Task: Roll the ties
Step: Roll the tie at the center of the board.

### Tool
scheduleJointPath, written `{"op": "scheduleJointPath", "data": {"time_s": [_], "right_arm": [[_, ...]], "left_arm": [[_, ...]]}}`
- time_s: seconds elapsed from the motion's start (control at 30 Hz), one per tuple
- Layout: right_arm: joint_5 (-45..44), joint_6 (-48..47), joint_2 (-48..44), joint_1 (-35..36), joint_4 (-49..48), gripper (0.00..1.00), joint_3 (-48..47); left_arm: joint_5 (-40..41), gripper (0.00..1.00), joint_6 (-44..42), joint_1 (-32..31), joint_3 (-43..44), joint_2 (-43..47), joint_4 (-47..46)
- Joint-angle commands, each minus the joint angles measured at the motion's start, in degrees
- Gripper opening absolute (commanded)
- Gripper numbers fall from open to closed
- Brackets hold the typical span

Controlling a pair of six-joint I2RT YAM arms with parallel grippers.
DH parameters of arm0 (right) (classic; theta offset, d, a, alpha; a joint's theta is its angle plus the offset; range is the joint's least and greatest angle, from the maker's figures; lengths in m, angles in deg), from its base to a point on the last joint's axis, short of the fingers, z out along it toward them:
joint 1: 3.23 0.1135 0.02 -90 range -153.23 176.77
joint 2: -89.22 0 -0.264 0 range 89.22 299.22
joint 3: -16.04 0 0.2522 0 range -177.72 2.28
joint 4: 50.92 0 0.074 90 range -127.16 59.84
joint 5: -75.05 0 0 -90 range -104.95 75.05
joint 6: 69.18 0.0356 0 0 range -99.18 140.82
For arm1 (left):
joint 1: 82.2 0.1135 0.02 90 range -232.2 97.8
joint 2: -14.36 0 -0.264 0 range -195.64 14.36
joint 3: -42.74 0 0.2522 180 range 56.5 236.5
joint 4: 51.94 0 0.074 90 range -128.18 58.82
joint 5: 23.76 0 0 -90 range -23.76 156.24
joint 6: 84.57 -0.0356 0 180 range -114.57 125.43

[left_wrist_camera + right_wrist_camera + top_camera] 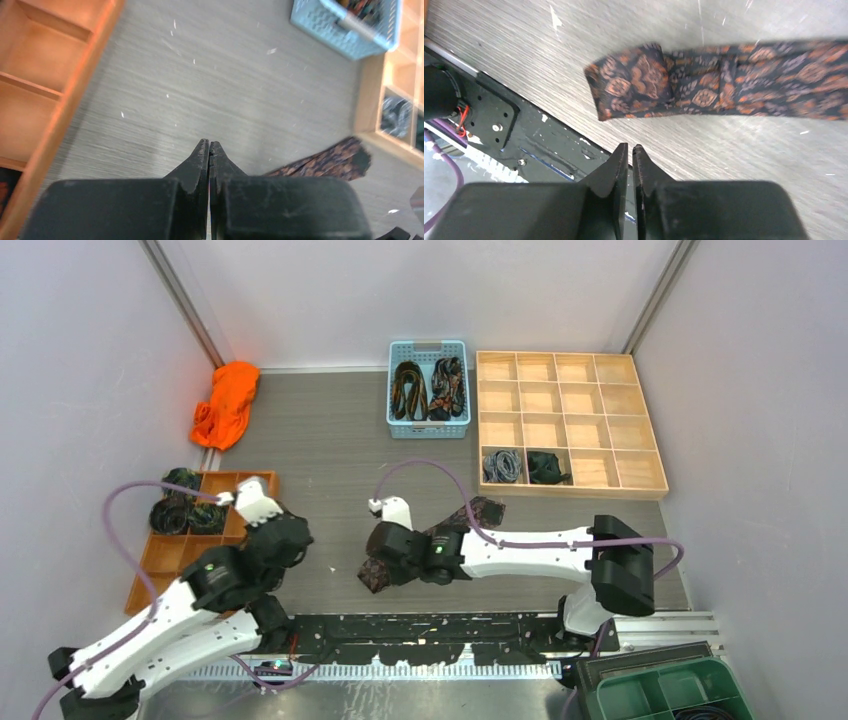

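1 dark paisley tie (pixel 734 80) lies flat on the tabletop (pixel 574 30), its near end folded over. Looped ties (pixel 428 390) fill the blue basket (pixel 394 426). 2 coiled ties (pixel 503 466) occupy the wooden tray (pixel 640 487); several coils (pixel 172 515) sit in the orange tray (pixel 150 565).

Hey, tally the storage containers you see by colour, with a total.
Blue plastic basket: 1
Pale wooden grid tray: 1
Orange wooden divided tray: 1
Green plastic bin: 1
Total: 4
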Motion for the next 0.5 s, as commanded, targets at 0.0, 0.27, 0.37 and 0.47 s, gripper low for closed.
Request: {"op": "scheduleJointPath", "data": {"time_s": [0.0, 0.27, 0.37, 0.47], "right_arm": [[-18.26, -8.13, 4.61, 4.36, 23.25, 0.16, -14.89], [-24.21, -17.03, 19.28, 9.48, 27.14, 0.55, -31.17], [-23.66, -20.43, 22.74, 10.16, 25.37, 0.63, -34.57], [-22.04, -22.73, 24.63, 10.41, 23.23, 0.65, -36.34]], "left_arm": [[11.76, 0.00, 1.43, -0.20, 11.40, 2.58, 15.12], [20.12, 0.00, -5.59, -0.20, 29.39, 3.71, 24.10], [21.80, 0.00, -6.57, -0.20, 30.24, 4.95, 24.40], [23.61, 0.00, -7.48, -0.20, 30.72, 6.40, 24.76]]}}
